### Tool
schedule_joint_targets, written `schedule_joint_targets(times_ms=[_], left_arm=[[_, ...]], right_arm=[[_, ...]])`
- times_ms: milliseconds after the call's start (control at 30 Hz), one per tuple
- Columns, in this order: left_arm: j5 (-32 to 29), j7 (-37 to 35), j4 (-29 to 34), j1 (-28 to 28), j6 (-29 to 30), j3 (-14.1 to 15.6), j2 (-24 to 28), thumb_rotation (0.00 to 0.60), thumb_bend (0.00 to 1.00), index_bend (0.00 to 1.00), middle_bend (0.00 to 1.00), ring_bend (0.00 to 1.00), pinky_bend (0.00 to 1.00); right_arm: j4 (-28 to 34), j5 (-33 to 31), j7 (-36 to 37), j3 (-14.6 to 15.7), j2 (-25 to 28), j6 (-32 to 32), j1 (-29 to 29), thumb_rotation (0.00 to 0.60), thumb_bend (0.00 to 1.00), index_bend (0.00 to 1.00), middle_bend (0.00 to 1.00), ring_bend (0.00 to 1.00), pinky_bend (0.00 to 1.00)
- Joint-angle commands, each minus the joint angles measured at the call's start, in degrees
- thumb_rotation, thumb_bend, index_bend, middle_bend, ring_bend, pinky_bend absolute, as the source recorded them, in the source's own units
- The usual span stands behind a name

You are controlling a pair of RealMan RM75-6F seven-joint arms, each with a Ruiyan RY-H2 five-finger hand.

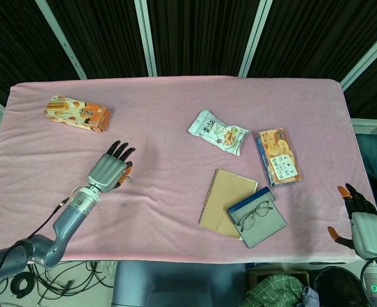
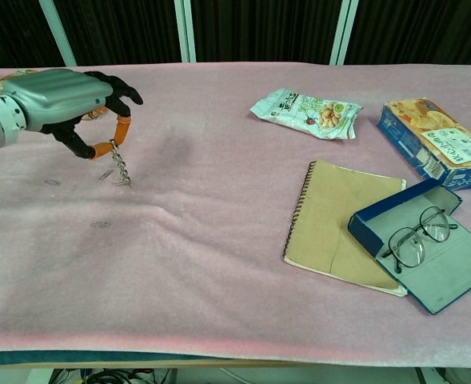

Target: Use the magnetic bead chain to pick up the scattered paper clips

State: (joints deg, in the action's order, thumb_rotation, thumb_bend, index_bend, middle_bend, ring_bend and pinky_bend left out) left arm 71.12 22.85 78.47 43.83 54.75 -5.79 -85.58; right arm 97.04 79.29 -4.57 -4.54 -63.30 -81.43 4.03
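Pink cloth-covered table (image 2: 219, 272) fills the chest view, with broad bare cloth across centre and lower left; near edge runs along the bottom of frame. Crowded at right: tan spiral notebook (image 2: 341, 226), blue open case (image 2: 451, 276) holding wire-rimmed glasses (image 2: 415, 238), blue-and-orange snack box (image 2: 432, 143), white snack packet (image 2: 305, 110) above centre. Orange snack pack (image 1: 77, 113) lies upper left in the head view.

Left hand (image 2: 69, 94), at left of frame, pinches the silver magnetic bead chain (image 2: 120, 166) between orange-tipped thumb and a finger, other fingers curled loosely. Chain hangs down, lower end at the cloth among small wire paper clips (image 2: 105, 174); more lie at (image 2: 53, 182) and (image 2: 101, 225).

Right hand (image 1: 362, 225) sits at lower right off the table edge, fingers apart, holding nothing.
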Motion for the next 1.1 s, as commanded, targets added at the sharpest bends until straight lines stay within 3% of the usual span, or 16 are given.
schedule_joint_targets(times_ms=[33,1100], left_arm=[[-0.1,0.2,0.2,0.0,0.3,-0.2,0.2,0.6,0.44,0.55,0.11,0.0,0.0],[-3.1,-1.7,-4.1,-1.6,-0.8,-0.7,1.6,0.6,0.44,0.55,0.11,0.0,0.0]], right_arm=[[0.0,0.0,0.0,0.0,0.0,-0.1,0.0,0.6,0.16,0.0,0.01,0.08,0.17],[0.0,0.0,-0.1,0.0,0.0,0.0,0.0,0.6,0.16,0.0,0.01,0.08,0.17]])
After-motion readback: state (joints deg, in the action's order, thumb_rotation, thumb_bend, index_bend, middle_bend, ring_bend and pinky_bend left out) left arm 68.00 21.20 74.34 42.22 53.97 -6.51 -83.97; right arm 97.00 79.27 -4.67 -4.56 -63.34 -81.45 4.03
